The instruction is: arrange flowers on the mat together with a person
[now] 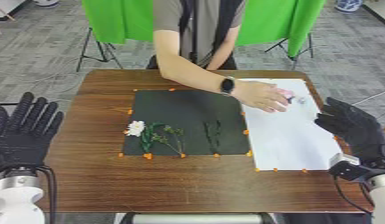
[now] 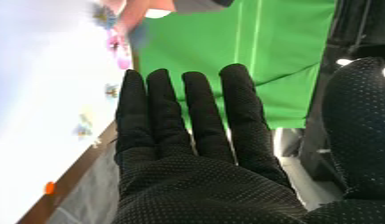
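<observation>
The right hand [image 1: 353,125], all black fabric glove, is open at the right side of the frame, fingers straight, nothing in it. The left hand [image 1: 27,127], same black glove, is out at the far left, also open with nothing in it.

So, progress check. The black rectangular mat [image 1: 184,107] in the middle of the frame has a white ruffled flower [image 1: 135,128] at its lower left, then some leafy green sprigs [image 1: 175,136] just beside that, and thin dark-green stems [image 1: 212,135] lower down toward its right edge. The long white sheet [image 1: 295,145] at the right of the frame has a pink flower [image 1: 284,93] near its upper end, right by the fingers of the person's bare hand [image 1: 259,95], plus a tiny pale bloom [image 1: 301,100] next to it. The right wrist view also picks up a blue spiky flower [image 2: 105,16] near the pink one.

Honestly I can't tell if the person is setting the pink one down or picking it up, or which surface is the final one. If it's the black mat, I'd call this an early-to-middle stage: greenery and one bloom laid out, with the colourful stuff on the white side left to bring over. If it's the white one, the black mat's pieces are what's left. Either way, doesn't look finished to me.
</observation>
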`<state>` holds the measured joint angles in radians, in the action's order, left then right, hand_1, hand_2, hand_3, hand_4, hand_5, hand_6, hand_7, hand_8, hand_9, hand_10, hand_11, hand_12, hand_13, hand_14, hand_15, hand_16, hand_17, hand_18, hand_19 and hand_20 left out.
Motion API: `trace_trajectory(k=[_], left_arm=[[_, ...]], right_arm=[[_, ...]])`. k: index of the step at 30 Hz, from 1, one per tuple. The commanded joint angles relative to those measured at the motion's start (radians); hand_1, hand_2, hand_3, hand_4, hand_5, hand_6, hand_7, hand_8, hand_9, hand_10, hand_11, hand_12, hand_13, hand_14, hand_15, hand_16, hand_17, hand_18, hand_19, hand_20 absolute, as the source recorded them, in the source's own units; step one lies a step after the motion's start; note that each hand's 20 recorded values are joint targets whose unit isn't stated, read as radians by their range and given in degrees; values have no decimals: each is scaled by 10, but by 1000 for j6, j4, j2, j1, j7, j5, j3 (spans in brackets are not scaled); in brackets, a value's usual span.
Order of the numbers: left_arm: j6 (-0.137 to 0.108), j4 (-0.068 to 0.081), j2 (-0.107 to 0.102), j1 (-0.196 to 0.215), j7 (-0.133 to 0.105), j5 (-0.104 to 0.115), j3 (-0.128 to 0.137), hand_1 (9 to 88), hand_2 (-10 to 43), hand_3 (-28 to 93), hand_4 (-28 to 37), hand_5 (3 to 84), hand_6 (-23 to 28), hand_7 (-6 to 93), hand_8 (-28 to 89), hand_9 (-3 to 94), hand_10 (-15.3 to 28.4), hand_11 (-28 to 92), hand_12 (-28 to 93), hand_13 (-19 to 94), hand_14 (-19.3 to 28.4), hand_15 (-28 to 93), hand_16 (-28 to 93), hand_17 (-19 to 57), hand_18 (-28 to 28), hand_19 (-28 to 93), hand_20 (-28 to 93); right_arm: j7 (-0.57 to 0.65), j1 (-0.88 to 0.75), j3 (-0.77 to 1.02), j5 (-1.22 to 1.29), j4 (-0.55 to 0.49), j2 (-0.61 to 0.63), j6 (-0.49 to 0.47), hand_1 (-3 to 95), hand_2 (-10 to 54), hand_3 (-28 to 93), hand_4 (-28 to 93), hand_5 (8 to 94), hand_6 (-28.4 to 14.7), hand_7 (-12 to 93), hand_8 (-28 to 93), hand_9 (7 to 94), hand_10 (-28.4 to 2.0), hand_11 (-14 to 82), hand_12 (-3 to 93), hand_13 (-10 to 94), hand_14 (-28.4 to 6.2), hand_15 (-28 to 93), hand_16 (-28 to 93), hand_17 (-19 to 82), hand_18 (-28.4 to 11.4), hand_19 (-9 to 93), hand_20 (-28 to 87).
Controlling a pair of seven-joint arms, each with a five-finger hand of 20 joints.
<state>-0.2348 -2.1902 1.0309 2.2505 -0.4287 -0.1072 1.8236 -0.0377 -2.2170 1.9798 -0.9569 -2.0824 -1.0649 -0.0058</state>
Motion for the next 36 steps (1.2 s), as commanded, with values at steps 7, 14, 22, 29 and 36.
trace_trajectory(k=[7, 14, 22, 29, 36], left_arm=[[11, 6, -16, 4, 9, 7, -25, 247, 153, 663, -283, 405, 55, 135, -108, 363, 138, 176, 81, 249, 136, 279, -70, -53, 132, 310, 117], [10, 9, -20, -11, 7, 9, -30, 247, 152, 663, -283, 403, 60, 132, -107, 363, 137, 177, 82, 250, 136, 281, -70, -53, 132, 311, 118], [-1, 8, -16, -2, 7, 16, -29, 247, 153, 662, -283, 402, 61, 132, -105, 362, 137, 177, 83, 250, 136, 280, -70, -53, 132, 312, 118], [0, 7, -17, -8, 6, 14, -34, 246, 153, 663, -283, 402, 61, 132, -105, 359, 140, 176, 83, 250, 136, 280, -70, -53, 132, 312, 118], [-15, 8, -13, 0, 5, 19, -36, 243, 152, 668, -283, 401, 62, 134, -105, 358, 143, 176, 84, 250, 136, 281, -70, -53, 133, 312, 118]], right_arm=[[-64, -17, 7, 12, -22, 33, 36, 231, 18, 718, -227, 435, -23, 148, -101, 418, -121, 48, 158, 329, -125, 116, 227, 154, -149, 306, 155], [-54, -8, 11, 0, -22, 16, 22, 232, 19, 717, -227, 436, -23, 149, -102, 417, -122, 48, 158, 330, -133, 122, 228, 154, -149, 307, 157], [-44, 1, 16, -12, -22, -1, 8, 231, 19, 718, -227, 436, -23, 147, -102, 416, -125, 47, 158, 330, -134, 125, 227, 153, -151, 308, 158], [-51, -5, 13, -4, -22, 10, 17, 231, 18, 718, -227, 436, -23, 147, -101, 407, -128, 45, 158, 328, -136, 126, 225, 153, -152, 310, 158], [-86, -35, -3, 38, -22, 70, 66, 239, 13, 722, -224, 418, -37, 143, -97, 358, -149, 37, 167, 282, -145, 134, 225, 143, -152, 319, 155]])
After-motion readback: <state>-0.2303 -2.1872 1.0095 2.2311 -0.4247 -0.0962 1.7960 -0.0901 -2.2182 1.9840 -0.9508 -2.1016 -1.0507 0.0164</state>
